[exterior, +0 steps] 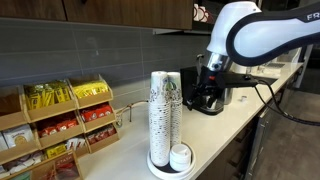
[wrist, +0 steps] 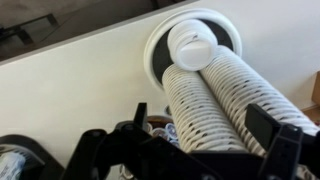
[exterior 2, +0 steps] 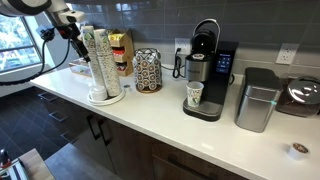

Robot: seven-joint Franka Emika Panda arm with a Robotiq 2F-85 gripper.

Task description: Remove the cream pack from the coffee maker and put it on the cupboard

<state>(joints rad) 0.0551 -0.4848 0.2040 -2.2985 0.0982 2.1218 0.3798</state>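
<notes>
Nearest me the cream pack (exterior 2: 297, 150) lies on the cupboard's (exterior 2: 150, 125) white top at the right, well apart from the coffee maker (exterior 2: 205, 80) behind, while my gripper (wrist: 200, 130) hangs spread and empty beside the cup stacks (exterior 2: 100, 62) at left, with the grey tiled wall (exterior 2: 150, 25) farthest.

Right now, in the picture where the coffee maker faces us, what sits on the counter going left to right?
paper-cup stack → patterned canister → coffee maker → silver box
</notes>
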